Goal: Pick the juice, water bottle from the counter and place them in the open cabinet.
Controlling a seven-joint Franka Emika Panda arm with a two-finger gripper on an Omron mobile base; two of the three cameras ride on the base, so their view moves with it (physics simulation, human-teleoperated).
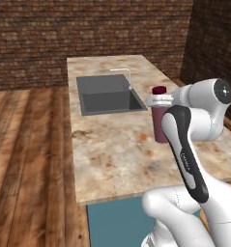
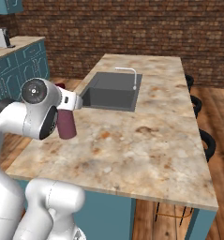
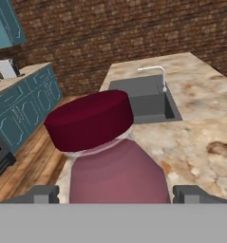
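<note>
End effector [image 3: 115,193] stands wide open in the hand view, one fingertip [image 3: 41,193] on each side of the juice [image 3: 105,156]; I cannot tell if they touch it. Beyond the bottle lies the sink [image 3: 148,99]. From the left base view, the juice [image 1: 159,118] is above the tabletop [image 1: 117,154], partly behind the arm. From the right base view, the juice [image 2: 66,124] is just below the wrist, near the tabletop [image 2: 146,140] edge.
</note>
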